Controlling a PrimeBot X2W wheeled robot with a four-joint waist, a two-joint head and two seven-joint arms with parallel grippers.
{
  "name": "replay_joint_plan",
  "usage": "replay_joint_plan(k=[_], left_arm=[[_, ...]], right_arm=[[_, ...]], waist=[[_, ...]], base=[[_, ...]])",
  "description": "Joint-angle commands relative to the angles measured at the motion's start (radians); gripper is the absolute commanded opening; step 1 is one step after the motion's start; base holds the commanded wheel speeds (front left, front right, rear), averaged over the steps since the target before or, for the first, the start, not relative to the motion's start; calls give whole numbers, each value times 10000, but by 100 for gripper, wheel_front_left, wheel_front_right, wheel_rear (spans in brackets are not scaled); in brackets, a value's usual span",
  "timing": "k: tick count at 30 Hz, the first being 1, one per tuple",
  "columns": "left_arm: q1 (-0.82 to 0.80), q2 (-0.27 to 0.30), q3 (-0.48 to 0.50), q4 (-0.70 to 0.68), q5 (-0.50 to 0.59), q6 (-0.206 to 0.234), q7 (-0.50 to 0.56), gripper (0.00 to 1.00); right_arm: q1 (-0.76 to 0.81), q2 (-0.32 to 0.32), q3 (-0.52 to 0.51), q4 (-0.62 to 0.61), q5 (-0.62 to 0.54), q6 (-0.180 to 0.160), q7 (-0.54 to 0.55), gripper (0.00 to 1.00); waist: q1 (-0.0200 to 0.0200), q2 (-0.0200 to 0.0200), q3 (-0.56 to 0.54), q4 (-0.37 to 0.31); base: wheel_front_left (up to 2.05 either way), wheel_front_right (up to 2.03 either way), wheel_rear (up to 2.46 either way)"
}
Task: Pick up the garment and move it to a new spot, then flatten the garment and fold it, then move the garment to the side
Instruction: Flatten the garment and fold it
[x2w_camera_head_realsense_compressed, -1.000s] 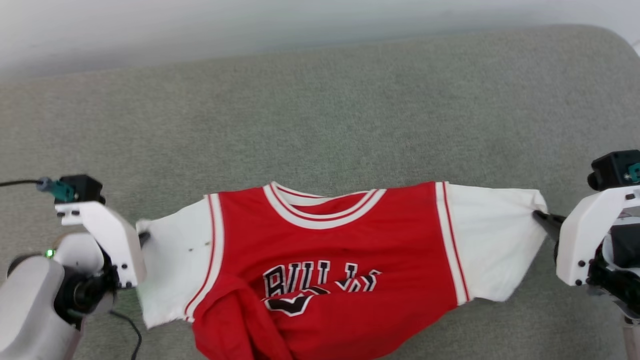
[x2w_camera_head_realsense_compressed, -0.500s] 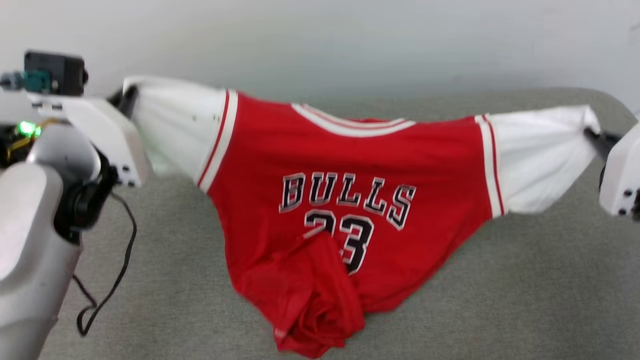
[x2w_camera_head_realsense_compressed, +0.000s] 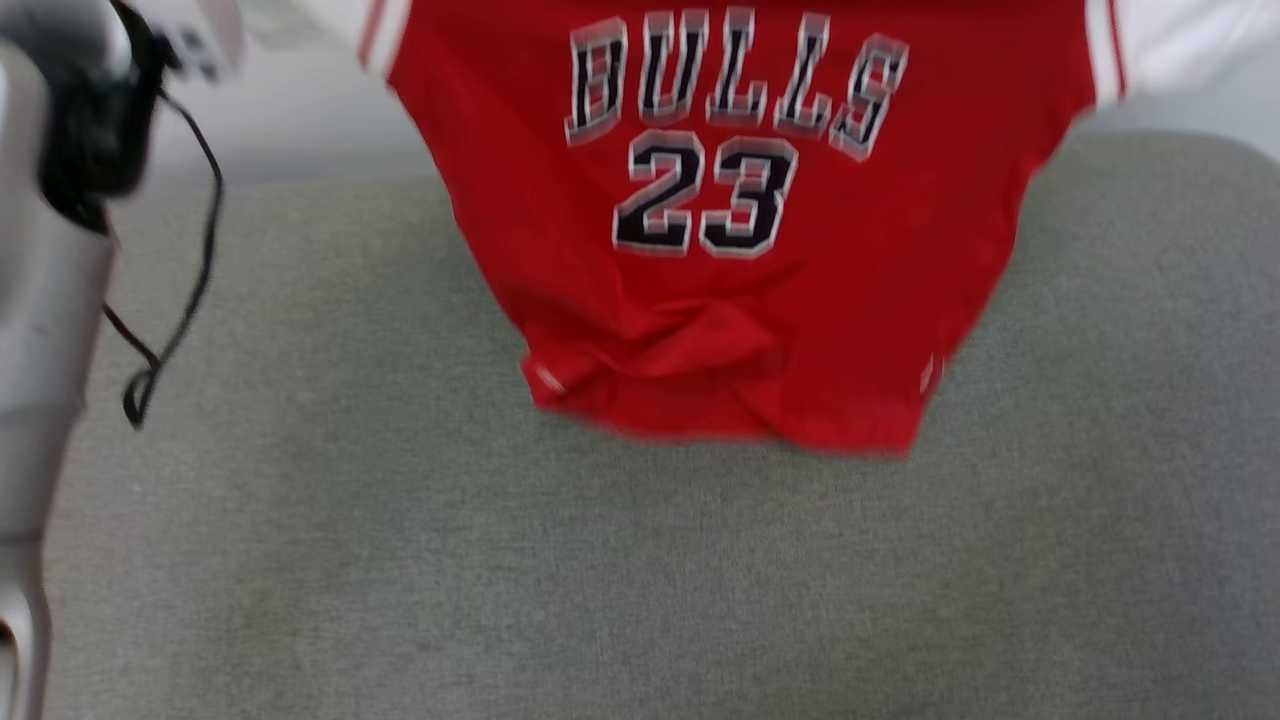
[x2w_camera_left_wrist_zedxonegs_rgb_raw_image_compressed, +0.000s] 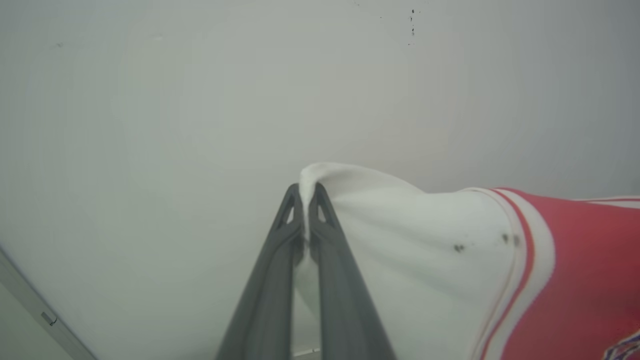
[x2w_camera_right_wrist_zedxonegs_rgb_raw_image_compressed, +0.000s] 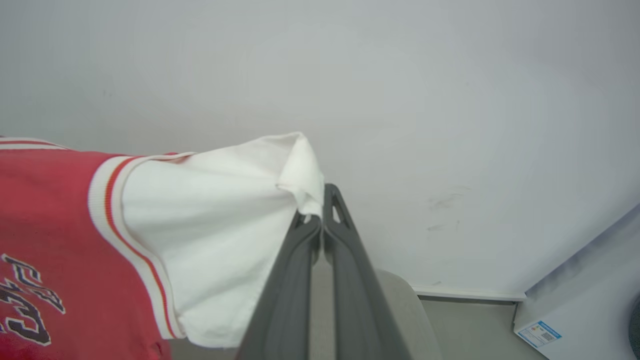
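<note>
Head view is blurred; the garment (x2w_camera_head_realsense_compressed: 740, 300) has its collar and sleeve ends cut off at the top. It hangs print-forward over the grey surface (x2w_camera_head_realsense_compressed: 640, 580) near its far edge, hem down, long axis sleeve to sleeve. The left gripper (x2w_camera_left_wrist_zedxonegs_rgb_raw_image_compressed: 306, 192) and right gripper (x2w_camera_right_wrist_zedxonegs_rgb_raw_image_compressed: 322, 200) are each clamped on a white sleeve tip.

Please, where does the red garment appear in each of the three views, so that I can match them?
Head view: the garment hangs from the top edge, centre.
Left wrist view: right side, white sleeve pinched in the fingers of the left gripper.
Right wrist view: left side, white sleeve pinched in the fingers of the right gripper.
Shared landmark: the black lettering, also at the left wrist view's lower right corner and the right wrist view's lower left.
</note>
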Motion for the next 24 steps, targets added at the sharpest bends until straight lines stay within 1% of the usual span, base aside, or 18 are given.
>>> replay_joint_plan(k=[1,3,7,9,13,17,20,24], left_arm=[[-536,-72,56,173,143,44,-179,0],[-1121,-131,118,547,281,64,-486,0],[-2470,-188,226,1055,556,52,-1097,0],[-2877,-229,273,1301,647,69,-1445,0],[-4000,-158,388,1492,824,58,-1810,0],[-4748,-119,497,1473,902,144,-2016,0],[-5239,-96,537,1303,947,234,-2064,0],[-5437,-131,572,1118,968,338,-2230,0]], right_arm=[[-534,123,-27,223,-57,-11,-306,0],[-1128,280,-34,669,-199,-11,-799,0],[-2546,523,-118,1466,-529,-11,-2174,0],[-3037,631,-74,1941,-620,-11,-2759,0],[-4307,687,94,2491,-735,-11,-3698,0],[-5192,683,356,2825,-723,-11,-4453,0],[-5798,649,522,2963,-670,-11,-4826,0],[-6275,689,845,3257,-512,-11,-5274,0]], waist=[[0,-1,563,-103],[0,-1,875,-159],[0,-1,1622,-255],[0,-1,1911,-327],[0,-1,2784,-449],[0,-1,3645,-571],[0,-1,4290,-616],[0,-1,4924,-662]], base=[[0,0,0],[0,0,0],[0,0,0],[0,0,0],[0,0,0],[0,0,0],[0,0,0],[0,0,0]])
